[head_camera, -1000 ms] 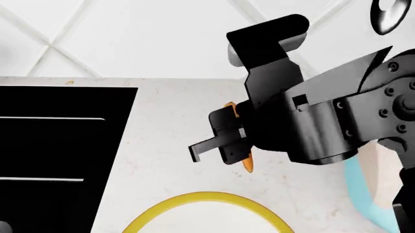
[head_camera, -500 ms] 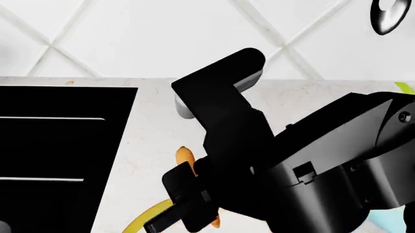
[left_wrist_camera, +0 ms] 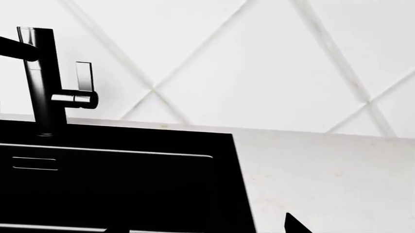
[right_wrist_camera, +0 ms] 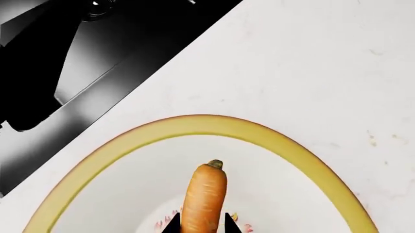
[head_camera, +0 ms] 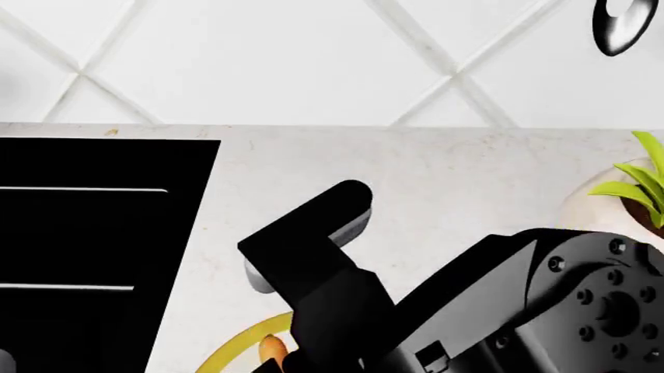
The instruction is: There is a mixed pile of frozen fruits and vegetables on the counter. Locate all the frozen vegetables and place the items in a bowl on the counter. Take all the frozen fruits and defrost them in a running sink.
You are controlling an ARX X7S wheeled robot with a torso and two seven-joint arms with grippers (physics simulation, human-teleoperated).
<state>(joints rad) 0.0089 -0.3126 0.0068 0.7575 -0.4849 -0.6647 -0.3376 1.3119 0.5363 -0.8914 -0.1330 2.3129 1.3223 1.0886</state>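
The carrot sits pinched between the two dark fingertips of the right gripper, its stem end pointing away from the gripper, held over the inside of the bowl, whose yellow rim curves around it. In the head view only a sliver of the carrot shows beside the bulky right arm, which hides most of the bowl. The bowl rests on the white worktop, with the black sink beyond it. Of the left gripper two dark tips show, set wide apart, so it is spread; its camera faces the faucet.

R arm over bowl, sink left
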